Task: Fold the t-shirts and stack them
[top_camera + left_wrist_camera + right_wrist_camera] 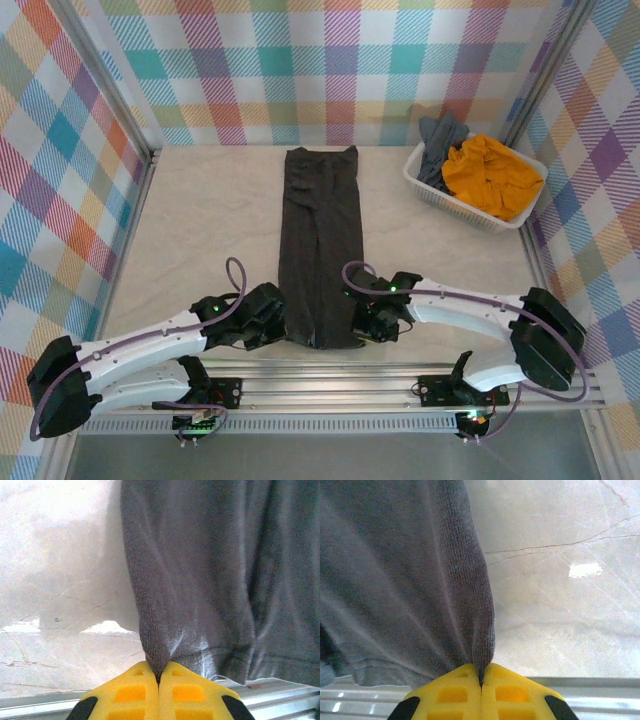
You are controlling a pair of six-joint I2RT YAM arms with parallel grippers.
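Charcoal t-shirt folded long on the bench, my left hand pinching its near left corner, my right hand pinching the near right, mustard-orange t-shirt and slate grey t-shirt in the basket.

The charcoal t-shirt is matt, finely knitted cloth. The bench looks pale, smooth, faintly glossy, with hairline cracks. The left end effector and right end effector are smooth yellow plastic.

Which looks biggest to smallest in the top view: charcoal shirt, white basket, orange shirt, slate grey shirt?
1. charcoal shirt
2. white basket
3. orange shirt
4. slate grey shirt, partly hidden, so unsure
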